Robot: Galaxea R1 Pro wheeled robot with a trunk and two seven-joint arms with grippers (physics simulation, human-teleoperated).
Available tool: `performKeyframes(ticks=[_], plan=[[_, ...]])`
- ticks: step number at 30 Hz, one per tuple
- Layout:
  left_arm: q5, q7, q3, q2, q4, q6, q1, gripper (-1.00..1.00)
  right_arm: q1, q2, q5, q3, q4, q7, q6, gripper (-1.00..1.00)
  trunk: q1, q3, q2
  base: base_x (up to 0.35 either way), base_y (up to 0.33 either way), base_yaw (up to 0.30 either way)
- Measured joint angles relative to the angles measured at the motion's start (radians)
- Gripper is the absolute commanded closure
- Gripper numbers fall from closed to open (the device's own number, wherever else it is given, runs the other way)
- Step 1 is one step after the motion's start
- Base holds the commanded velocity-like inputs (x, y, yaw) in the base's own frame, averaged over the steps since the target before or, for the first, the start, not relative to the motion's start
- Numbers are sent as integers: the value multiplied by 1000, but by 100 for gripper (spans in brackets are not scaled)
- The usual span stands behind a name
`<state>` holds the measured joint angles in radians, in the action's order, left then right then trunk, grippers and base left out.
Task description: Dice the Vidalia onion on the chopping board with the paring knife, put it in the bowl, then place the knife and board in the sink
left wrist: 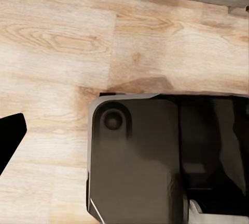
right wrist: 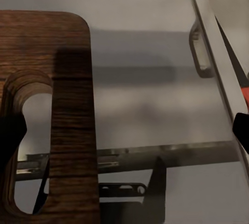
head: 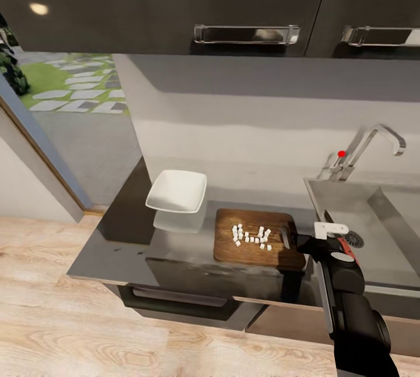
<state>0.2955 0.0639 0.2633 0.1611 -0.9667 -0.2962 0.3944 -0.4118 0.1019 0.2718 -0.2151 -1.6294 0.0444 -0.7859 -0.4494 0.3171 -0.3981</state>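
While the rectangular dark brown wooden chopping board (head: 256, 239) lies flat on the glossy dark grey countertop (head: 122, 237), a loose cluster of tiny whitish diced onion pieces (head: 251, 236) sits on the middle of it. Just beside the board's left edge stands the shallow white squarish bowl (head: 177, 190), and nothing is visible inside it. On the board's other side is the rectangular grey steel sink (head: 373, 225), with a round drain (head: 353, 240), a curved chrome tap (head: 373, 144) and a small red knob (head: 341, 154). The right gripper (head: 290, 239) is at the board's slot-handle end, beside the sink's near wall; in the right wrist view its dark fingertips (right wrist: 10, 135) stand wide apart, one at the slot. Whether the left gripper's jaws are apart or together cannot be told.
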Motion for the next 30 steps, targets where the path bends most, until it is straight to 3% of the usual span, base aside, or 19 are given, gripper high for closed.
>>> performKeyframes(ticks=[30], plan=[[0, 0, 0, 0, 0, 0, 0, -100, 0, 0, 0, 0, 0, 0, -1, -100, 0, 46, 0, 0, 0, 0]])
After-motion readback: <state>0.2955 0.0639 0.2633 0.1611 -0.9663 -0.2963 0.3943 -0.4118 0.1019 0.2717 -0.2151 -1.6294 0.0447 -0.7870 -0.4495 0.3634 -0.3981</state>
